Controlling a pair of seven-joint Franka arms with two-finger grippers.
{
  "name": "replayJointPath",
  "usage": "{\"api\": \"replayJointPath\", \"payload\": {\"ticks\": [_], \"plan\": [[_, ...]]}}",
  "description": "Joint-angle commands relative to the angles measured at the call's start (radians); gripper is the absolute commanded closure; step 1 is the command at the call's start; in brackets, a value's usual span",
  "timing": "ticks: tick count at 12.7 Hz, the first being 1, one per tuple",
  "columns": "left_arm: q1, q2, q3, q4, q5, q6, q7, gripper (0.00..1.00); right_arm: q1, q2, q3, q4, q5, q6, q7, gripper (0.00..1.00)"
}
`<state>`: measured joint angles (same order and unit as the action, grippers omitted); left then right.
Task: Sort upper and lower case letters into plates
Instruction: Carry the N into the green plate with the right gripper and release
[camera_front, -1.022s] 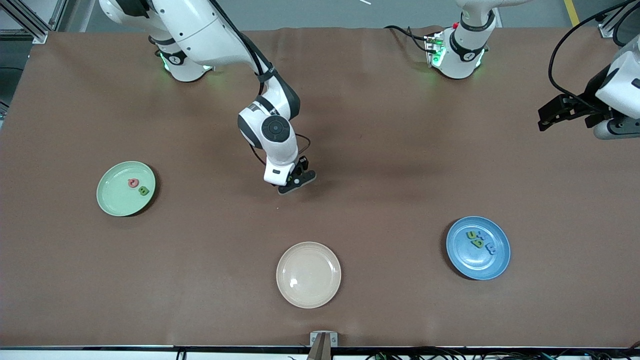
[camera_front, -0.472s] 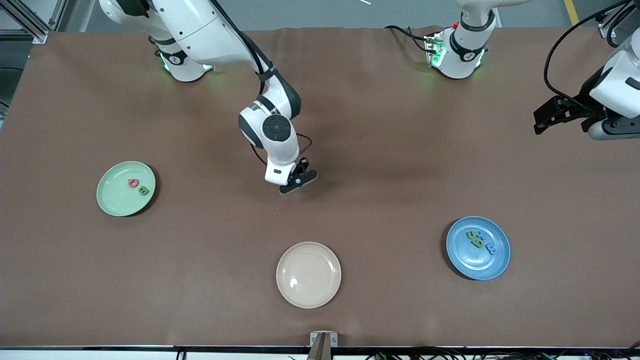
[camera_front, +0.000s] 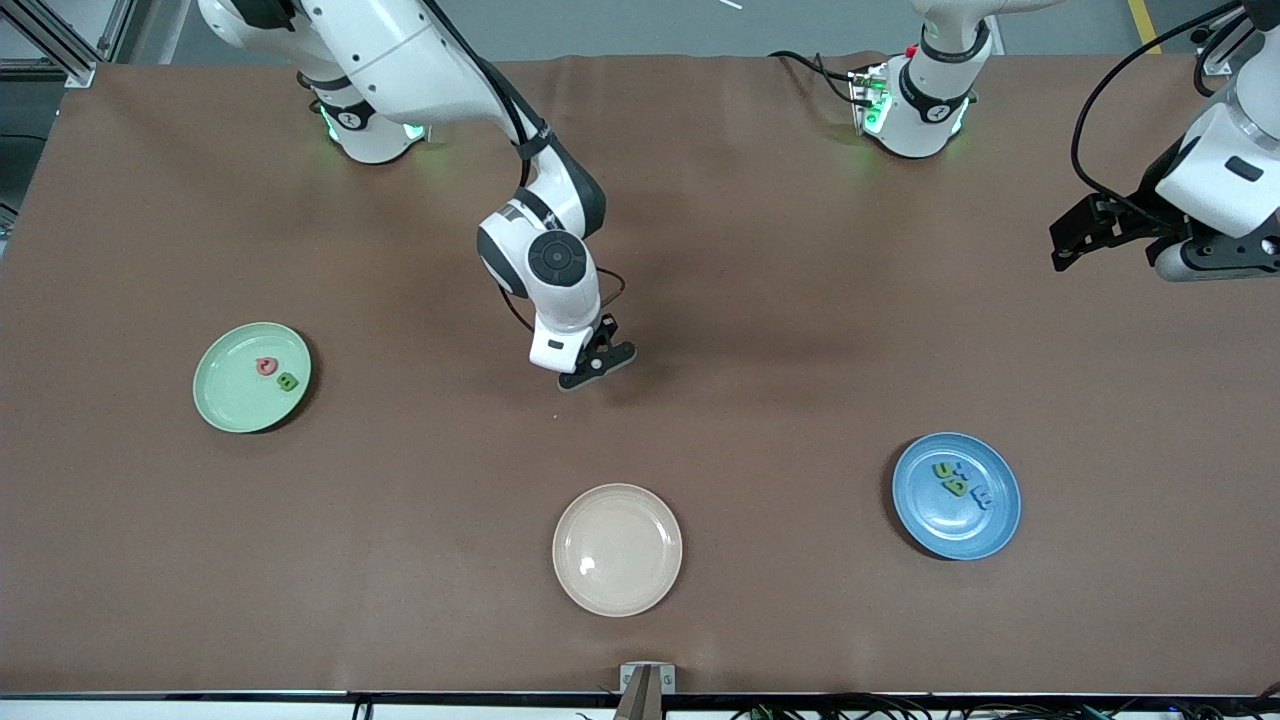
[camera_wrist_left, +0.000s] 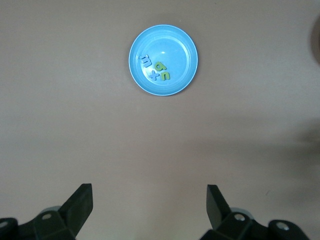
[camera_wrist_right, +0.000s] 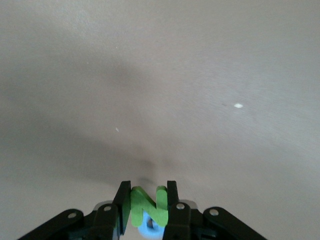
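Note:
My right gripper hangs low over the bare middle of the table. In the right wrist view it is shut on a green N, with a blue letter tucked under it. The mint green plate holds a red letter and a green letter. The blue plate holds several green and blue letters. It also shows in the left wrist view with its letters. My left gripper is open and empty, high over the table's left-arm end; its fingers stand wide apart.
An empty cream-beige plate sits nearest the front camera, between the two other plates. The arms' bases stand along the table's robot edge. Brown cloth covers the whole table.
My left gripper has drifted a little toward the middle of the table. My right gripper has hardly moved and has just closed on the green N.

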<state>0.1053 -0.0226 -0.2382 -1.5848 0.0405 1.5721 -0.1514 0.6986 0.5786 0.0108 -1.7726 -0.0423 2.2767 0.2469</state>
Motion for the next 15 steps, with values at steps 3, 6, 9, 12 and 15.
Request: {"api": "replayJointPath", "payload": {"ticks": [3, 6, 9, 12, 15], "plan": [[0.004, -0.017, -0.012, -0.018, -0.019, 0.017, -0.005, 0.0, -0.108, -0.29, 0.008, -0.079, -0.013, -0.285, -0.119, 0.87], [0.004, -0.019, -0.015, -0.018, -0.019, 0.017, -0.005, 0.0, -0.239, -0.452, 0.006, -0.229, -0.04, -0.296, -0.321, 0.87], [0.004, -0.017, -0.023, -0.018, -0.019, 0.017, -0.005, 0.0, -0.465, -0.528, 0.009, -0.326, -0.065, -0.276, -0.613, 0.87], [0.002, -0.019, -0.024, -0.018, -0.019, 0.017, -0.007, 0.0, -0.675, -0.517, 0.009, -0.366, -0.065, -0.168, -0.904, 0.87], [0.002, -0.016, -0.024, -0.018, -0.019, 0.017, -0.008, 0.0, -0.842, -0.43, 0.009, -0.403, -0.064, 0.022, -1.136, 0.88]]}}
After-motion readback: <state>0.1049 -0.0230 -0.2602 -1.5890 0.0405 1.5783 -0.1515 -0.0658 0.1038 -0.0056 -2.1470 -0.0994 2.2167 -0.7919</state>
